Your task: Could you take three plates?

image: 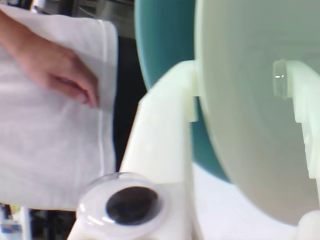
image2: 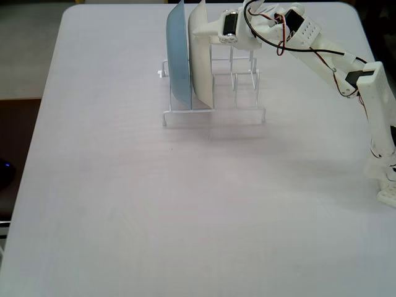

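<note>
- Hand [image2: 207, 28] clamped on cream-white plate [image2: 203, 59], fingers either side of its rim in wrist view.
- Plate upright in white rack [image2: 238, 93] on surface [image2: 185, 204], just beside light blue plate [image2: 178, 55].

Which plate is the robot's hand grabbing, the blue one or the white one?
The white plate. In the fixed view it stands right of the blue plate in the rack, and the hand straddles its top rim; the blue one is untouched.
</note>
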`<state>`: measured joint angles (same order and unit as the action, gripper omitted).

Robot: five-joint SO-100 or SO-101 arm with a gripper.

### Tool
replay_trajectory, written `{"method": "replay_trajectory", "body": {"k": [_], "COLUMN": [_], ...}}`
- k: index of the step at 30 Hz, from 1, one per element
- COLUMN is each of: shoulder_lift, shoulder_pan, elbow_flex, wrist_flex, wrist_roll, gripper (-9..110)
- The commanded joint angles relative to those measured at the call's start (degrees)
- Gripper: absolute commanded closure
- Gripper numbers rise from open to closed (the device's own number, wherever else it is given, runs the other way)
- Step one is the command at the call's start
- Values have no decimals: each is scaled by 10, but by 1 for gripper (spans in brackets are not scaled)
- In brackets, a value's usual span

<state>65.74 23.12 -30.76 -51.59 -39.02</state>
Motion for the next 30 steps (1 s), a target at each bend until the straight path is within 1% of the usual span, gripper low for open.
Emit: {"method": "replay_trajectory", "body": {"k": [1,3,8,13,24,30], "shoulder_lift": [8,8,11,100,311,411], "shoulder_pan": [-7,-9,-8,-15,-35,-71], "elbow_flex": [41,60,172,185,90,30], "wrist_flex": [11,-6,-121,-165,-130,-117], "wrist_roll": [12,11,18,30,46,90], "gripper": [102,102,102,102,102,102]}}
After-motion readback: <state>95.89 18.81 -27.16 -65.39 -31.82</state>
